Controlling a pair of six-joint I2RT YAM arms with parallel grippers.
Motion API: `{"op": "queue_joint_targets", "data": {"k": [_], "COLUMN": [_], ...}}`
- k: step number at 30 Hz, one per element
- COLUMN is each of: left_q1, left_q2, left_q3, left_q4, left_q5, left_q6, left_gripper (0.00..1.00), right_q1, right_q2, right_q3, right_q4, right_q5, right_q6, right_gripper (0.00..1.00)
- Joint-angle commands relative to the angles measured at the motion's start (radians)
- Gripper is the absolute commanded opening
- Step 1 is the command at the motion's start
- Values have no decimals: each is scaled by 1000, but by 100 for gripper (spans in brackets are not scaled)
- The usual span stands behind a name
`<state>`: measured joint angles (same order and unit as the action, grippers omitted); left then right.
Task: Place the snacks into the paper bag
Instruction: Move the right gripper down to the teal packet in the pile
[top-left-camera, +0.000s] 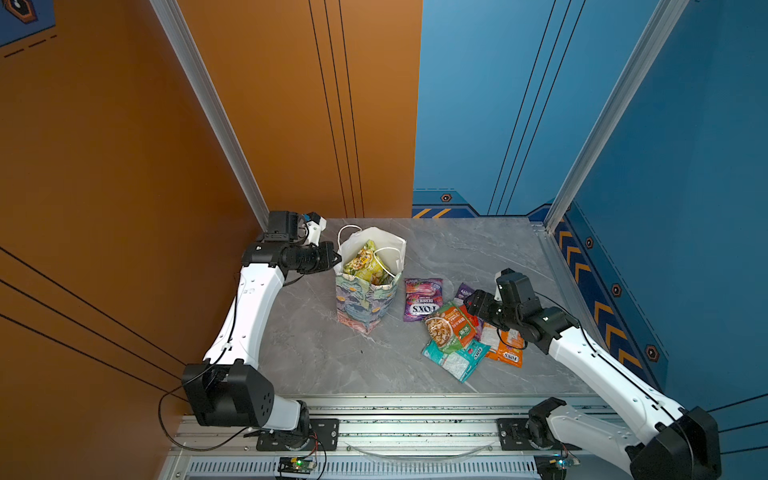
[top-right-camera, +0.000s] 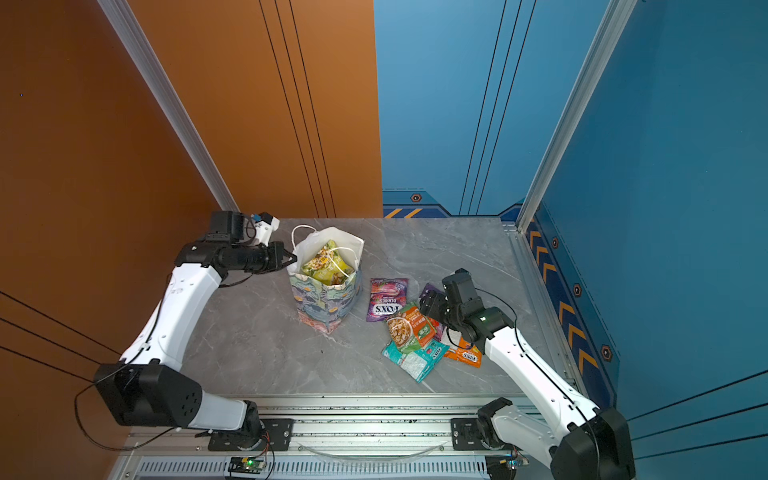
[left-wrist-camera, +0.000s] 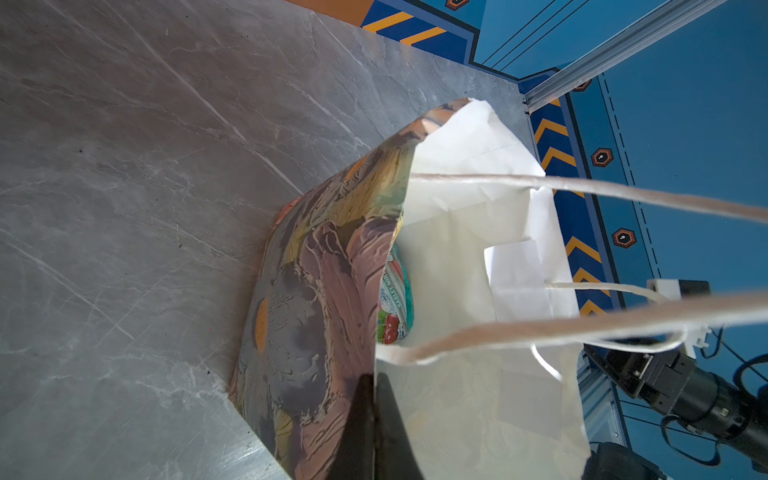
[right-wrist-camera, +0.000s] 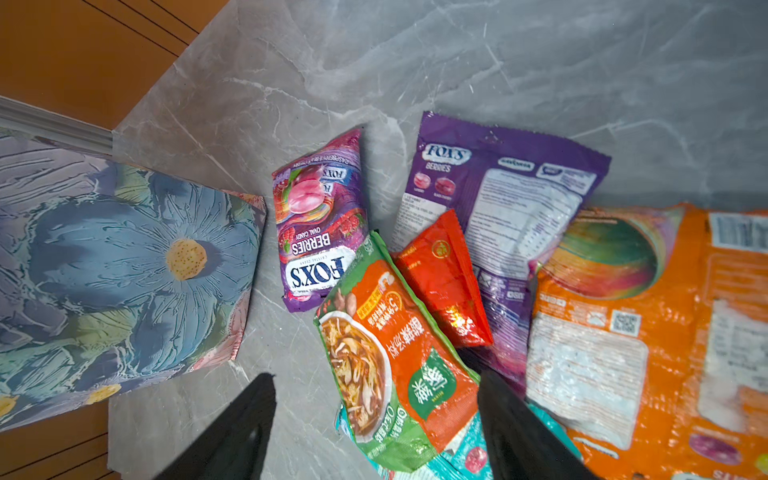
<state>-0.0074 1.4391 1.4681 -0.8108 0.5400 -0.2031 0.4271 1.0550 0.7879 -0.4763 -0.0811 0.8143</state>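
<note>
Left tool (left-wrist-camera: 374, 399) clamped together on paper bag (left-wrist-camera: 316, 316) rim. Right tool (right-wrist-camera: 376, 378) apart, over green-orange packet (right-wrist-camera: 386, 332). Purple FOX'S packet (right-wrist-camera: 320, 224) just beside it on surface (right-wrist-camera: 415, 62).

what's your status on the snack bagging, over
Left tool shut on paper bag rim. Right tool open above green-orange packet. Snack pile beside bag, yellow-green packet inside. Nothing blocking.

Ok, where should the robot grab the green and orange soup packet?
Across its narrow width, coming straight down from above. The green and orange soup packet lies face up on top, overlapping the red packet, so nothing covers it. The open right gripper hangs over one end, a finger each side.
</note>
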Motion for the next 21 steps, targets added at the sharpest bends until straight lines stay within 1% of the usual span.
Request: {"op": "queue_joint_targets", "data": {"k": [1,7,13,16,21], "left_q1": [8,9,9,9,9], "left_q2": [-30,-32,-28,-29,-31], "left_q3": [-11,-19,-17,-20,-21], "left_q4": [9,11,10,10,10], "left_q5": [19,15,14,14,14], "left_q6": [-5,-3,-5,-3,-3], "left_gripper": [0,0,0,0,0], "right_q1": [7,44,76,87,106], "right_q2": [-49,-143,-214,-231,-234], "right_q3": [-75,-223,-315,-351,-425], "right_q4": [9,10,-13,-14,40], "right_q5": [2,-7,-1,0,-5], "right_q6": [88,197,267,295,351], "right_gripper": [77,74,70,70,67]}}
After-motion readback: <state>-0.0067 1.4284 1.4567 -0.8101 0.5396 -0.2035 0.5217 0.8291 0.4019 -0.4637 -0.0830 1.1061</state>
